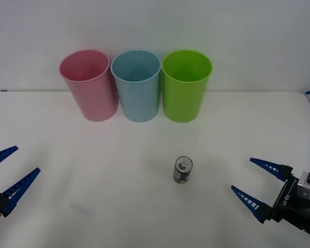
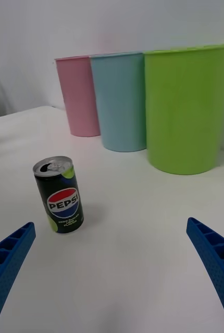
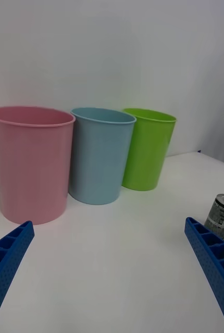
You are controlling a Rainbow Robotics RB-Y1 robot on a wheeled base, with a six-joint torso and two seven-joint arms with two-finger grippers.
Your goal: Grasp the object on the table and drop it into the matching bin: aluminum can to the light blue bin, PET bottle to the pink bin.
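The can [image 1: 183, 170] stands upright on the white table [image 1: 67, 170], ahead of the right gripper [image 1: 251, 180] and a little off its line toward the robot's left, with bare table between the can and the jaws, which are spread wide. Well beyond the can, three bins stand in a tight row: pink bin [image 1: 89, 84], light blue bin [image 1: 137, 84] and green bin [image 1: 185, 84]. The left gripper [image 1: 10, 168] hovers high at the table's left, jaws wide too, holding nothing.
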